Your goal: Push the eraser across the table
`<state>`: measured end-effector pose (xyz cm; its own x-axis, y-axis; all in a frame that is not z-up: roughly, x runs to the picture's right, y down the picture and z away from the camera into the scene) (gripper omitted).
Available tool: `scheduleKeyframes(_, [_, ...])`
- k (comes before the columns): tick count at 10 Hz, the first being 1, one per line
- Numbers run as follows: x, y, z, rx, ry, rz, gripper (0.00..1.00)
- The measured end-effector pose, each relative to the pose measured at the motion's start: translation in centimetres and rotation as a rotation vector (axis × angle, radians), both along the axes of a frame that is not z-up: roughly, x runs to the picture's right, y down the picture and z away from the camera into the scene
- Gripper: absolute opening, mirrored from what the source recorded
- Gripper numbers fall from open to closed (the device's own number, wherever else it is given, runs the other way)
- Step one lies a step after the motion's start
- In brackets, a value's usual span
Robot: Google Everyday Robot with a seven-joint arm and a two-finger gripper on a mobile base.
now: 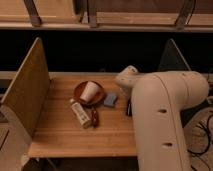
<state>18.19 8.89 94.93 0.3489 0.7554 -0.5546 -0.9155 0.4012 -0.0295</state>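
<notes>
The light wooden table [65, 135] has upright boards at its left and right sides. My white arm [165, 115] fills the right half of the view. Its wrist bends down over the table's right middle, and the gripper [127, 95] reaches down just right of the flat light-blue pad [111, 99]. The black gripper shows as a narrow strip beside the arm's edge. Most of it is hidden by the arm.
A brown plate [80, 95] holds a white cup [91, 91] left of the pad. A pale tube [81, 113] and a slim reddish-brown stick [95, 117] lie in front of the plate. The left board [27, 92] and the right board [172, 57] bound the tabletop.
</notes>
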Motion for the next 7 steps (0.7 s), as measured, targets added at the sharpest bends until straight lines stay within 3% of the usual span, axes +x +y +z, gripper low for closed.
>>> scheduleKeyframes(2, [3.2, 1.6, -1.4, -0.016, 0.075, 0.028, 0.00])
scheduleKeyframes(3, [3.9, 1.3, -1.7, 0.002, 0.090, 0.036, 0.00])
scheduleKeyframes(4, [3.9, 0.1, -2.2, 0.042, 0.091, 0.038, 0.00])
scheduleKeyframes(6, [0.2, -6.9, -2.8, 0.203, 0.014, -0.008, 0.00])
scheduleKeyframes(7, [-1.9, -9.1, -3.3, 0.250, -0.022, -0.038, 0.00])
